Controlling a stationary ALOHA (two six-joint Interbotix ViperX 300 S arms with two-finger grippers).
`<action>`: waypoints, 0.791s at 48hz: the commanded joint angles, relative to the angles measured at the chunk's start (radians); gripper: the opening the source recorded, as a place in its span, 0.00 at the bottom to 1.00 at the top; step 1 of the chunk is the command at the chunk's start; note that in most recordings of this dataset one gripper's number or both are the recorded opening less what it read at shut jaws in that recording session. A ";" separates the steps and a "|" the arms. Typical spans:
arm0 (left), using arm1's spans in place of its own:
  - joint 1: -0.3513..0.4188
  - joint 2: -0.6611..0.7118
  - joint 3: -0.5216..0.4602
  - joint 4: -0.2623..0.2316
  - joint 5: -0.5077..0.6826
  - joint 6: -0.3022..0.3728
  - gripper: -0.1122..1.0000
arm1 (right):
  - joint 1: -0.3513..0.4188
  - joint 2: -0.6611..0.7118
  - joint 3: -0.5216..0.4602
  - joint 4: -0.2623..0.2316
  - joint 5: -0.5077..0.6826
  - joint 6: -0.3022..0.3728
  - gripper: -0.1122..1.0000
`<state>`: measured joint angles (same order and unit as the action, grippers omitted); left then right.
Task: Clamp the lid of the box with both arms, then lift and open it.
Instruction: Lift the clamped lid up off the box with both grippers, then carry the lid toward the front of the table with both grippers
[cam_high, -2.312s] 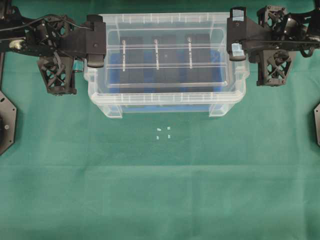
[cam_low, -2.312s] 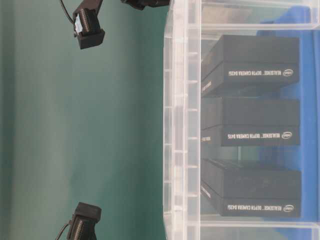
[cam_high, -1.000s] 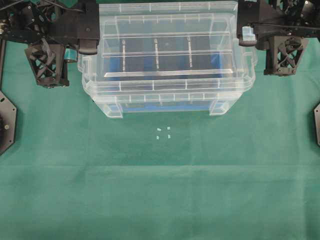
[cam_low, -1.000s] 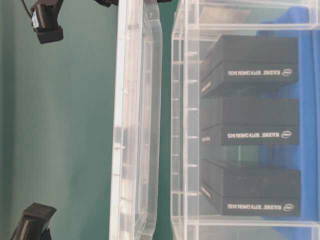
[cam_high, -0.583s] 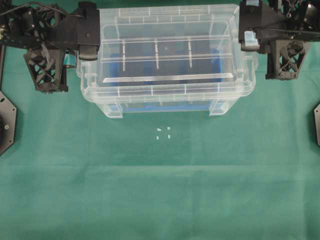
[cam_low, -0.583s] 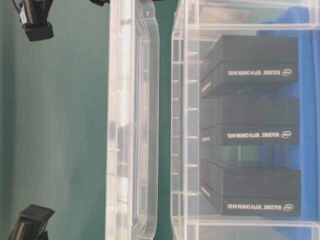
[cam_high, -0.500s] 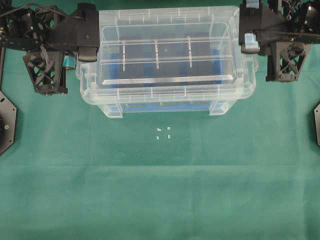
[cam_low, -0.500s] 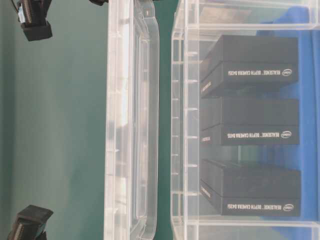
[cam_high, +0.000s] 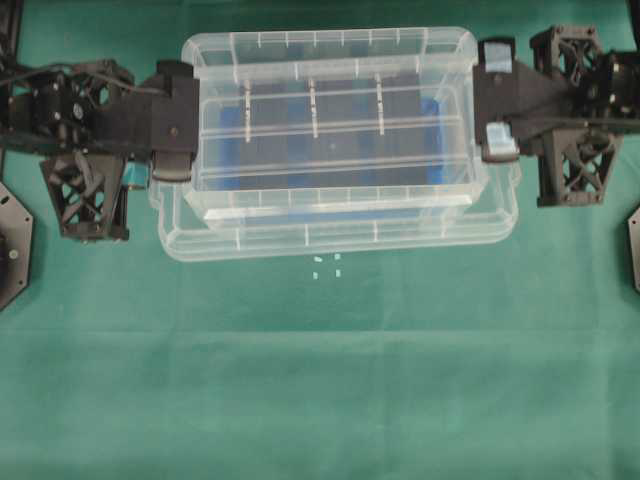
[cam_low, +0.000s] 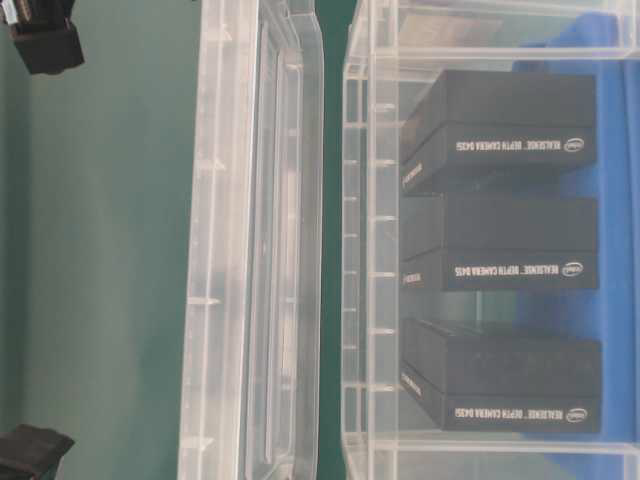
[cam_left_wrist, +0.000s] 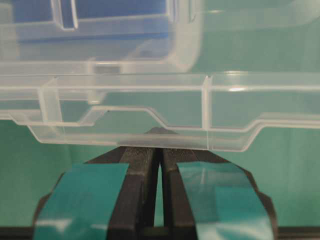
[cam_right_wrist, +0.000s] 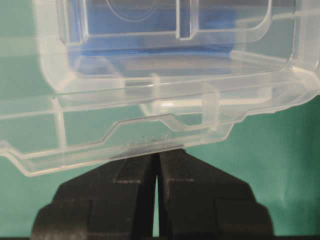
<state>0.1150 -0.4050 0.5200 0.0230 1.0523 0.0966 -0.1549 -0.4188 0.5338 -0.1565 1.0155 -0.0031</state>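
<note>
Both hands (cam_high: 172, 125) (cam_high: 497, 100) on raised lid (cam_high: 335, 235)

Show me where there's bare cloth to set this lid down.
The widest free patch is the green cloth in front of the box, past the small white marks. The lid hangs clamped between the left gripper and right gripper; both sides are crowded.

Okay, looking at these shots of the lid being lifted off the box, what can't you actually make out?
- Table-level view: both grippers mostly cut off by the left edge.
- Wrist views: where the left gripper and right gripper pinch the lid, its rim hides the fingertips.
- Overhead: white specks on the cloth, too small to identify.
</note>
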 joint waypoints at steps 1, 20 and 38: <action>-0.032 0.006 -0.043 0.005 -0.031 -0.026 0.11 | 0.080 -0.002 -0.064 -0.035 -0.021 0.075 0.10; -0.170 0.031 -0.061 0.015 -0.037 -0.132 0.11 | 0.268 0.015 -0.071 -0.124 0.034 0.279 0.10; -0.288 0.084 -0.114 0.028 -0.035 -0.202 0.11 | 0.426 0.084 -0.127 -0.195 0.075 0.407 0.10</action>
<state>-0.1657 -0.3283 0.5047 0.0245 1.0523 -0.1043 0.2439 -0.3451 0.5077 -0.3160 1.1244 0.3605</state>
